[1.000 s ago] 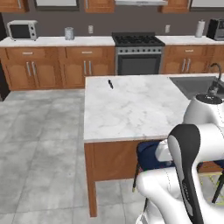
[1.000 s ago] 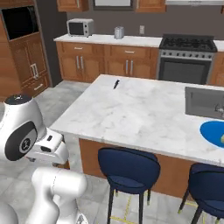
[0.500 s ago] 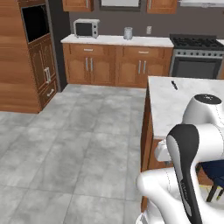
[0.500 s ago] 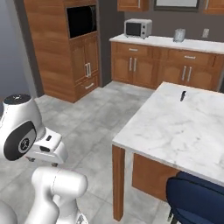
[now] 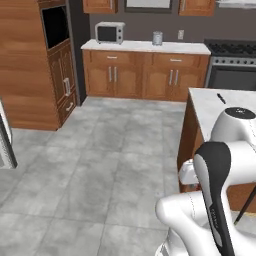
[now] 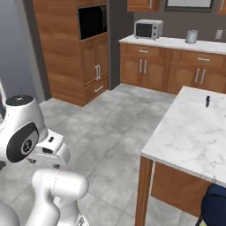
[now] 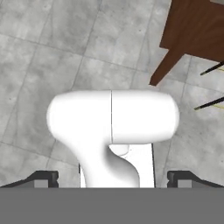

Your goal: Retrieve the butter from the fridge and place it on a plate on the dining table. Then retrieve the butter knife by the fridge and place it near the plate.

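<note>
The butter knife [image 5: 221,98] [image 6: 207,101], slim and black, lies on the far part of the white marble dining table [image 5: 205,107] [image 6: 190,132], which stands at the right of both base views. A grey panel that looks like the fridge [image 6: 15,48] fills the left edge of the right base view. The butter and the blue plate are out of view. My gripper [image 7: 112,178] hangs folded low beside the arm and points down at the floor. It is open, its two dark fingertips [image 7: 43,177] stand wide apart, and it holds nothing.
A tall wood cabinet with a wall oven [image 5: 55,30] [image 6: 92,22] stands at the left. Wood counters along the back wall carry a microwave [image 5: 110,32] [image 6: 148,29]. A stove [image 5: 232,70] is at the far right. A blue stool [image 6: 216,205] sits under the table. Open grey tile floor [image 5: 100,160] lies ahead.
The whole picture has swung to the left as the base turned. The table slid to the right edge, the sink and plate left the views, and the tall cabinet came in.
</note>
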Tool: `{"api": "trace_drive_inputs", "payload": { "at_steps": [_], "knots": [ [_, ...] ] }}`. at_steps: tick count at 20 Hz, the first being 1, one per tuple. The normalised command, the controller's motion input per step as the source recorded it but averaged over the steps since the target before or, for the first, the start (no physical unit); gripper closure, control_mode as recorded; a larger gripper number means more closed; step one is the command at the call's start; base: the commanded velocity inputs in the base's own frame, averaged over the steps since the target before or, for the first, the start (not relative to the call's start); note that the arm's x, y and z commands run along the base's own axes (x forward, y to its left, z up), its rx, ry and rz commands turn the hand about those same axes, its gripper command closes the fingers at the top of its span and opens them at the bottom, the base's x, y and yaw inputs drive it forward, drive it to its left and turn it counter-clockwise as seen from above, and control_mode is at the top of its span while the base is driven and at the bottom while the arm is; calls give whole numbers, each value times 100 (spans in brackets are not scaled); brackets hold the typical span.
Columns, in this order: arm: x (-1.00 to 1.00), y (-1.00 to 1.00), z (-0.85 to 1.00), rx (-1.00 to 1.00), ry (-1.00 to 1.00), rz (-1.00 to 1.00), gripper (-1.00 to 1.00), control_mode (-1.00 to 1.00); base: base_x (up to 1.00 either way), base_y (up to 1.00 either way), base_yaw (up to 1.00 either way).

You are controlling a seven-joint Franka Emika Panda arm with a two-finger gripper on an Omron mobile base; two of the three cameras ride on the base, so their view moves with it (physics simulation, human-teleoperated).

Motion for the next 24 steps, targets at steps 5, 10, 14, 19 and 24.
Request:
{"api": "trace_drive_inputs", "payload": {
  "at_steps": [5, 10, 14, 19, 24],
  "knots": [
    [0, 0, 0, 0, 0, 0, -100, 100, 24, 88, -34],
    [0, 0, 0, 0, 0, 0, -100, 100, 30, 77, -39],
    [0, 0, 0, 0, 0, 0, -100, 100, 49, 9, -32],
    [0, 0, 0, 0, 0, 0, -100, 100, 48, -2, -22],
    [0, 0, 0, 0, 0, 0, -100, 100, 52, 3, -9]
  ]
}}
